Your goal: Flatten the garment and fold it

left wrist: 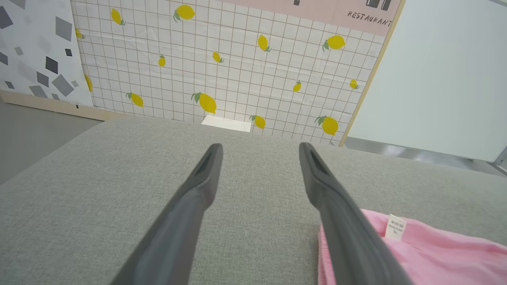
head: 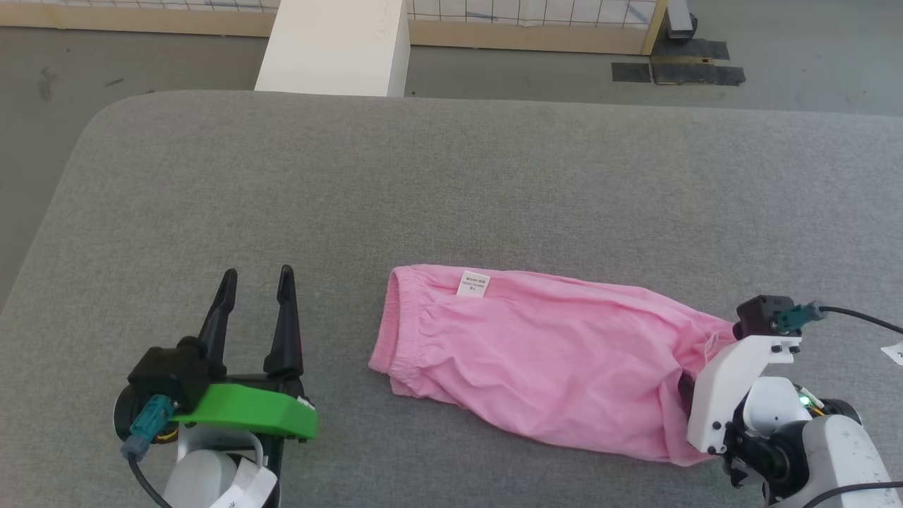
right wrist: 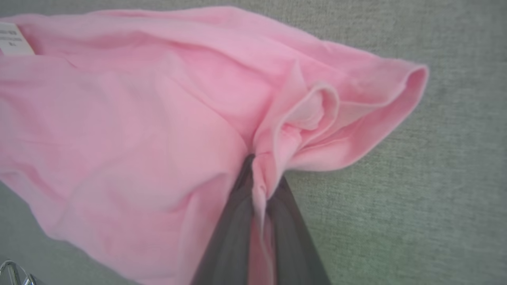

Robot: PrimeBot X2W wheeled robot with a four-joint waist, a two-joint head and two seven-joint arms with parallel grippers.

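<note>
The garment (head: 550, 353), light pink shorts, lies lengthwise on the grey table (head: 451, 183), gathered waistband to the left and a white label (head: 473, 283) on its far edge. My right gripper (right wrist: 259, 174) is shut on a pinched fold of the pink cloth (right wrist: 158, 118) at the leg end, the hem bunched and curled beside its fingers. In the head view the right wrist (head: 741, 374) sits over the garment's right end and hides the fingers. My left gripper (head: 255, 282) stands open to the left of the waistband, apart from it, nothing between its fingers (left wrist: 198, 190). The garment's corner (left wrist: 435, 253) shows at lower right there.
The grey table's far edge curves at the back left, with floor beyond. A white block (head: 338, 46) stands past the far edge. A tiled lemon-pattern wall (left wrist: 229, 59) rises behind. A small white tag (head: 894, 351) lies at the right edge.
</note>
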